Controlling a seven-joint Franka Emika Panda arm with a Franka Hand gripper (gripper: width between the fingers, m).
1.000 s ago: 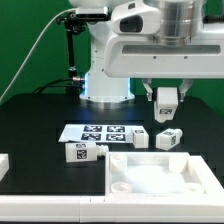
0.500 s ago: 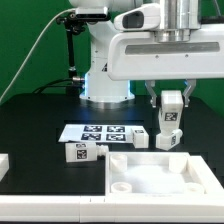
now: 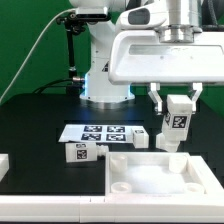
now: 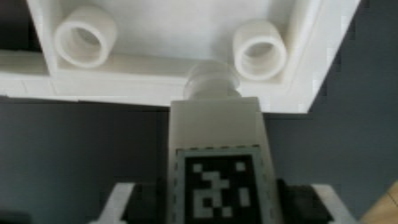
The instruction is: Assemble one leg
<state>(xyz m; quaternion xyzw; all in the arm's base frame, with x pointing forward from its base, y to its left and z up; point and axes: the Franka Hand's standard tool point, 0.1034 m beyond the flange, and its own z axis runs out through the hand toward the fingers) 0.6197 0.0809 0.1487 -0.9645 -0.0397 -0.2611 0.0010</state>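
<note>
My gripper (image 3: 177,106) is shut on a leg (image 3: 178,122), a small white block with a black-and-white tag, held upright just above the table at the exterior view's right. In the wrist view the held leg (image 4: 221,140) runs out from between the jaws, with my gripper (image 4: 222,205) closed on its tagged end. Its tip points at the rim of the wide white tray-shaped piece (image 4: 160,90), which has four round sockets. That piece (image 3: 150,160) lies in front of the gripper. Another leg (image 3: 166,142) lies right behind the held one.
A third leg (image 3: 138,138) lies by the marker board (image 3: 98,131). A further tagged leg (image 3: 81,152) lies left of the tray-shaped piece. A white part (image 3: 3,162) sits at the left edge. The robot base (image 3: 105,85) is behind.
My gripper has carried the leg toward the exterior view's right, closer to the tray-shaped piece. The other parts have not moved.
</note>
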